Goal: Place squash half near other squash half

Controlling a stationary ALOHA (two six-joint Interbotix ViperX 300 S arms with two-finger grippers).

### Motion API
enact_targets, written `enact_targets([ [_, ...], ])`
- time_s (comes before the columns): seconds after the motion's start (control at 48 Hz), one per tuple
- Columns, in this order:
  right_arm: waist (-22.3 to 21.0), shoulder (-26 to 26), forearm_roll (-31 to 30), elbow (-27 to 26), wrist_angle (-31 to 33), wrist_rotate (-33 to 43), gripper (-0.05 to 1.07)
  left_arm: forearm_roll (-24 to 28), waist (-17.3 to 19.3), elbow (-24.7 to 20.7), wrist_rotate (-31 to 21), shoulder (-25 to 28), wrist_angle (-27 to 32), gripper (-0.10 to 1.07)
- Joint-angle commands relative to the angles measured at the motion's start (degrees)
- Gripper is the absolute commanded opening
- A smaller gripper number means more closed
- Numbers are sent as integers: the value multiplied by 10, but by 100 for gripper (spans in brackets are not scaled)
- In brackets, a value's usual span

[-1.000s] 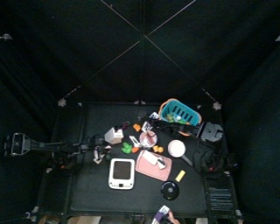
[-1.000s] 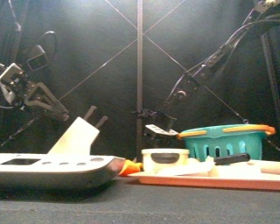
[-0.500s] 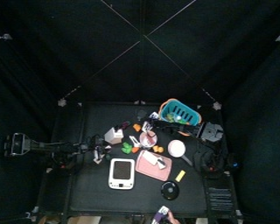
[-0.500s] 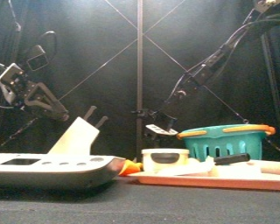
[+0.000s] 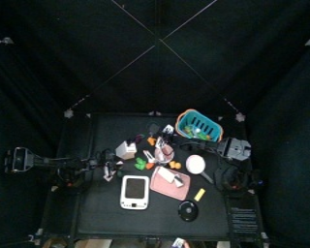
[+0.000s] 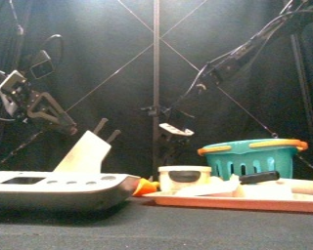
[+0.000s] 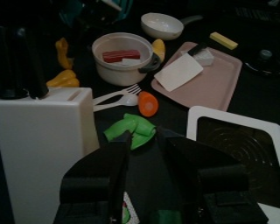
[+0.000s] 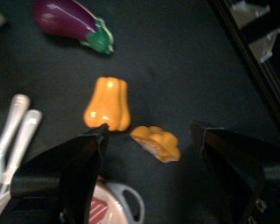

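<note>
Two orange squash halves lie close together on the black table in the right wrist view, a larger one and a smaller one. My right gripper hangs above them, open and empty. In the front view it hangs high over the table's middle. Two yellow-orange squash pieces show in the left wrist view, beyond the white block. My left gripper is open and empty at the table's left side, resting.
A purple eggplant lies beyond the squash. A white bowl, a pink cutting board, a white stove, a white block and a teal basket crowd the table.
My right gripper has risen and shifted a little left in the front view. The left arm has not moved.
</note>
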Motion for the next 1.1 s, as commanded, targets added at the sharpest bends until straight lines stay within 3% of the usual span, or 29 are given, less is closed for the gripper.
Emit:
enact_targets([
  [0.0, 13, -39, -4, -16, -8, 1, 102, -1, 3, -11, 1, -3, -3, 72],
  [0.312, 19, -50, 12, -14, -86, 2, 102, -4, 5, -12, 2, -3, -3, 70],
  [0.75, -4, -29, 18, -35, -163, 2, 101, -3, 5, -16, 2, -3, -3, 31],
  [1.083, -18, 9, 15, -63, -189, 0, 100, -5, 15, -24, 2, 11, -3, 27],
])
